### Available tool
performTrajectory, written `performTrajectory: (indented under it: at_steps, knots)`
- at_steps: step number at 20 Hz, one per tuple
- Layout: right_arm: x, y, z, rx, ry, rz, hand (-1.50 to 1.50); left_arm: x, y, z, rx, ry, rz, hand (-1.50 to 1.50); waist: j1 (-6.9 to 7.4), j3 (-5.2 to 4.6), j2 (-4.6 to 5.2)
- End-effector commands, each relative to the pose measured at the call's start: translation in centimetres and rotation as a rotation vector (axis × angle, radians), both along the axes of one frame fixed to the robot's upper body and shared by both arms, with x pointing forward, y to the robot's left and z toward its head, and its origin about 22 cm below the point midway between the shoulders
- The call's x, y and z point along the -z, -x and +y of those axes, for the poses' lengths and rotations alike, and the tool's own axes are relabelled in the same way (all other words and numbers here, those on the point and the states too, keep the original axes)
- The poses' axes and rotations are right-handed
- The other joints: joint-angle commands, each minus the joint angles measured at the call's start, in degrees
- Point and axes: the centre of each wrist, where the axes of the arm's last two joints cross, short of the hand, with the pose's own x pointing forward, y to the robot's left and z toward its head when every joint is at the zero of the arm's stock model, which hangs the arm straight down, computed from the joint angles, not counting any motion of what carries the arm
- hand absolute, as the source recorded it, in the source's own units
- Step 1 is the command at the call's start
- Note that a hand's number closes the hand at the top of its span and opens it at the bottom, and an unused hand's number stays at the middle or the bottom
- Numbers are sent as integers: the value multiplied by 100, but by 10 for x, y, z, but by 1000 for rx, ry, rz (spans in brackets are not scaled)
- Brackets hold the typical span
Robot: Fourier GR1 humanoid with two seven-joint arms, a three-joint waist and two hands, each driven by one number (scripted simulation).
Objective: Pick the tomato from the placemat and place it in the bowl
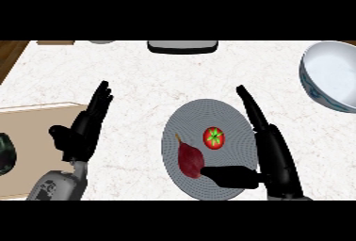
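A small red tomato (214,137) with a green stem star lies on a round grey placemat (201,113) in the middle of the counter. Beside it on the mat, to the left, lies a dark red sweet potato (189,159). My right hand (272,155) stands open just right of the tomato, fingers straight and pointing away, thumb stretched across the mat's near part below the tomato. It does not touch the tomato. A white bowl (332,75) with a blue rim sits at the far right. My left hand (84,127) rests open at the left, fingers up.
A light wooden cutting board (35,136) lies at the left edge with a dark green object (5,153) on it. A dark-rimmed appliance (182,46) sits at the counter's back edge. The wooden floor shows at the top left corner.
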Motion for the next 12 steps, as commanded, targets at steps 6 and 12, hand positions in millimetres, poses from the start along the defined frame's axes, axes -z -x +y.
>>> performTrajectory:
  at_steps: [6,12]
  knots:
    - [13,-19,-7,-26,116,292,-150,5,0,-7,-17,2,-14,0,4,8,9]
    - [21,-18,2,-57,92,317,-150,-5,12,4,-2,5,-11,0,8,8,3]
